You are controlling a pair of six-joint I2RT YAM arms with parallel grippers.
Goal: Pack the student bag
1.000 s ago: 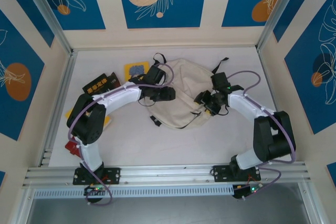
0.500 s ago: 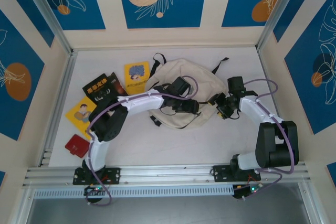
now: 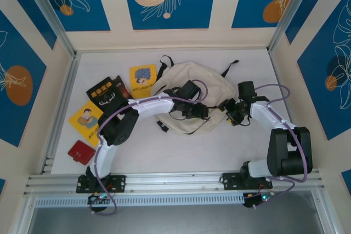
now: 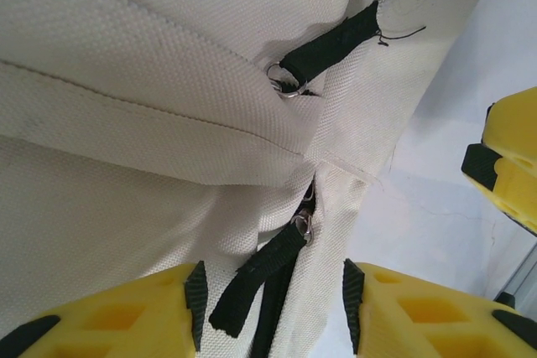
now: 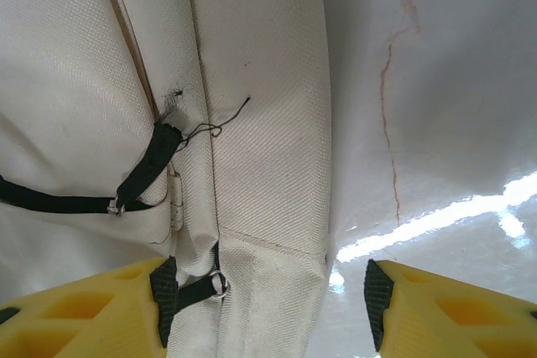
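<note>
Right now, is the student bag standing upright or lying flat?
Lying flat. From above, the student bag sprawls across the table; both wrist views show its fabric slack and creased.

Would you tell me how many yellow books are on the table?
2. One yellow book lies at the back, left of the bag; another yellow book lies nearer, beside the black book. More may hide under the bag.

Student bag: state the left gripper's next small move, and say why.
Probably close the left gripper on the black zipper pull: the pull lies between its open fingers against the student bag, and nothing is gripped yet.
</note>
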